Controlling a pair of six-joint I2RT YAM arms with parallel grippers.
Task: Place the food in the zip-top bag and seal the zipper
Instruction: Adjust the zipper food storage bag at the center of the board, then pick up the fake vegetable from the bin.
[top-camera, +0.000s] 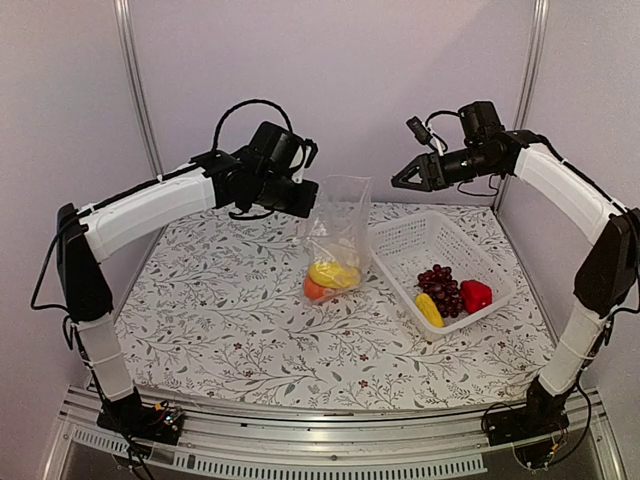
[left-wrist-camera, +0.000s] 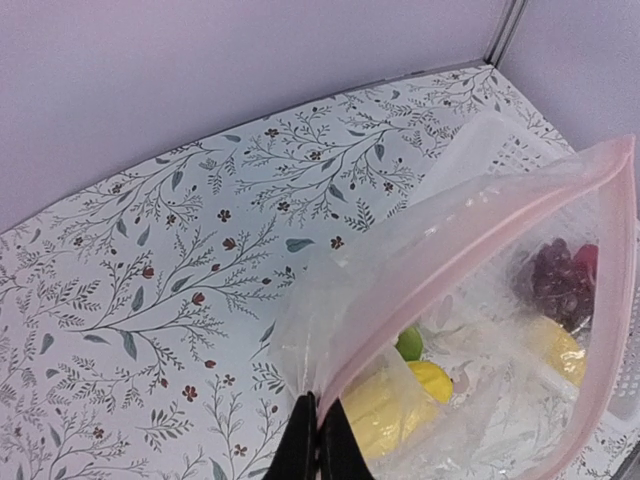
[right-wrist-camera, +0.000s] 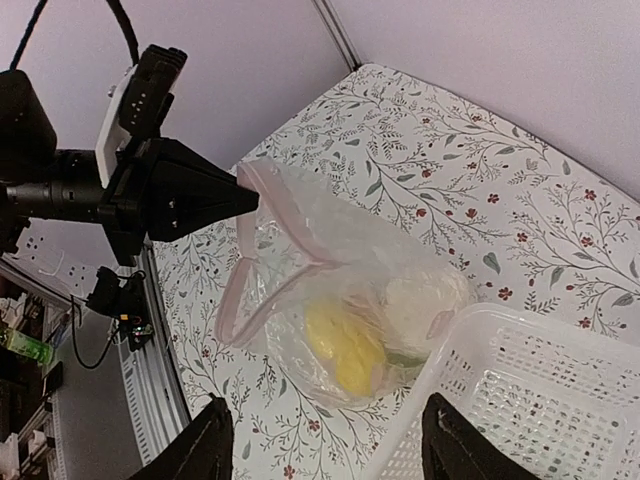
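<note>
Roughly halfway. Already inside the zip-top bag (top-camera: 338, 240): one yellow piece (top-camera: 335, 275), the orange piece (top-camera: 314, 290), the cauliflower (right-wrist-camera: 415, 300). Left in the white basket (top-camera: 410, 235): grapes (top-camera: 440, 285), red pepper piece (top-camera: 476, 295), second yellow piece (top-camera: 429, 309). Zipper (left-wrist-camera: 612, 290) unsealed, gaping.

Stands upright just left of the basket, bottom seemingly on the table (top-camera: 250, 320); long axis vertical, mouth pointing up.

Left gripper (top-camera: 305, 200) clenched on the mouth corner away from the basket. Right gripper (top-camera: 398, 180) above the basket's far end, jaws spread, grasping nothing.
</note>
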